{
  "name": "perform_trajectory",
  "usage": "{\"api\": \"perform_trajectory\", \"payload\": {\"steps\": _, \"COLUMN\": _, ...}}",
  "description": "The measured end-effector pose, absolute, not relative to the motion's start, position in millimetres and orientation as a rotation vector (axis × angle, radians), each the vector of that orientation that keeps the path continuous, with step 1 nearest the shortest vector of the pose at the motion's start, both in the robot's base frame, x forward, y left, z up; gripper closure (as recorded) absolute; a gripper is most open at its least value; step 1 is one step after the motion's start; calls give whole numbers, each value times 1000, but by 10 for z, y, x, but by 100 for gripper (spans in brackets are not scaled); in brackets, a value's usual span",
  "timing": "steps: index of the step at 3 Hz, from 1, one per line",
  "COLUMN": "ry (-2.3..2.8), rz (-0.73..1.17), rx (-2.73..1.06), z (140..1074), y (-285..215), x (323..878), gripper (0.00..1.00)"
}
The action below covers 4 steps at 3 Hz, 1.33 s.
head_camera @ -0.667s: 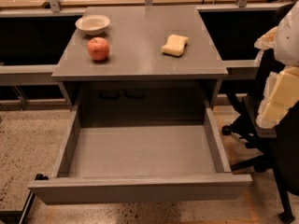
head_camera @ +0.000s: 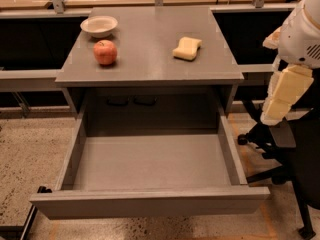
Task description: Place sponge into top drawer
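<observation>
The pale yellow sponge (head_camera: 187, 48) lies on the grey cabinet top (head_camera: 150, 59), right of centre. The top drawer (head_camera: 150, 171) is pulled fully out toward me, and nothing lies in it. My gripper (head_camera: 281, 96) hangs at the right edge of the view, beside the cabinet's right side, its pale yellow fingers pointing down. It is below and to the right of the sponge, well apart from it, and holds nothing that I can see.
A red apple (head_camera: 105, 52) and a white bowl (head_camera: 99, 25) sit on the left part of the cabinet top. A black office chair (head_camera: 285, 149) stands on the floor at the right, close to the drawer's right side. Dark benches flank the cabinet.
The gripper has shifted slightly left at the right edge of the view. The sponge, apple, bowl and drawer have not moved.
</observation>
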State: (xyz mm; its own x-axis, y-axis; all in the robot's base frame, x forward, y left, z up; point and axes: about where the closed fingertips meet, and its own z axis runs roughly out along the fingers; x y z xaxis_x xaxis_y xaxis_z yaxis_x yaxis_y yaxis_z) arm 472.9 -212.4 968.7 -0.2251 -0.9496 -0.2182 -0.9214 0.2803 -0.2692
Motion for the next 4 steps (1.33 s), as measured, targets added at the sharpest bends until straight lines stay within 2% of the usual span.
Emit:
{"api": "perform_trajectory", "payload": {"steps": 1, "ry": 2253, "rz": -107, "rx": -1638, "z": 9640, "y": -2137, "x": 4749, "gripper": 0}}
{"api": "perform_trajectory", "payload": {"steps": 2, "ry": 2226, "rz": -45, "rx": -1549, "z": 9544, "y": -1950, "x": 5100, "gripper": 0}}
{"api": "perform_trajectory", "payload": {"steps": 3, "ry": 2161, "rz": 7, "rx": -1484, "z": 9465, "y": -1725, "x": 5668, "gripper": 0}}
{"api": "perform_trajectory", "payload": {"steps": 4, "ry": 2095, "rz": 127, "rx": -1349, "z": 9429, "y": -1755, "x": 6196, "gripper": 0}}
